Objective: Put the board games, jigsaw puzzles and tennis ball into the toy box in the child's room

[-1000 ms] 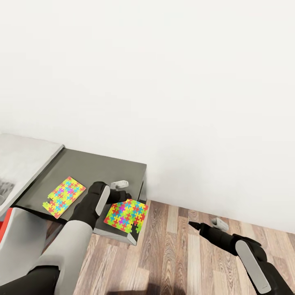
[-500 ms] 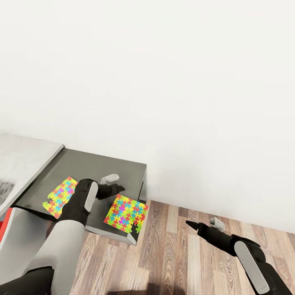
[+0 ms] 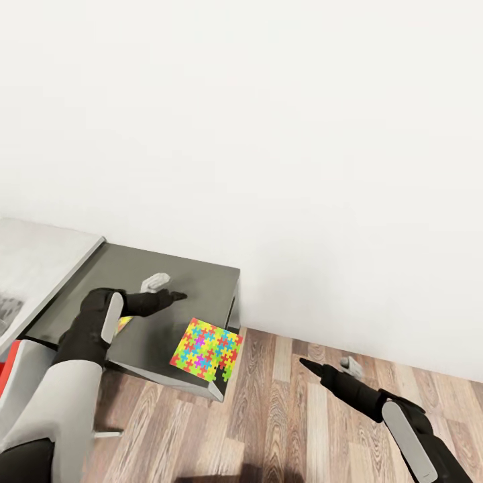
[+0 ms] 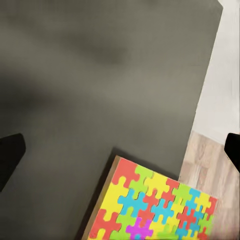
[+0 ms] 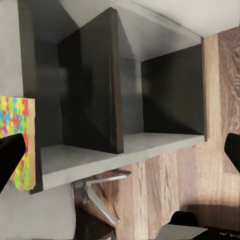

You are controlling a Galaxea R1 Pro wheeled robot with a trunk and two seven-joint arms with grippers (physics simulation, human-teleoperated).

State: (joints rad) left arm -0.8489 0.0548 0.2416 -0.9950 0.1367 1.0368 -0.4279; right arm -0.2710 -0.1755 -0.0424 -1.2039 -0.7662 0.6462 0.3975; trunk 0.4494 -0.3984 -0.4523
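A jigsaw puzzle overhangs the dark table corner by white wall; both grippers seemingly spread.

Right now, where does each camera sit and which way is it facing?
Head view: high on the robot, looking forward and down at the dark lower desk section, wall and plank floor; both arms show, left claw over the desk, right claw over the floor.
Left wrist view: above the desk, looking down at a jigsaw puzzle; dark fingertips at the edges.
Right wrist view: low, beside the desk, facing its open shelves; fingertips at the edges.
Shared: all three show that jigsaw puzzle on the desk corner.
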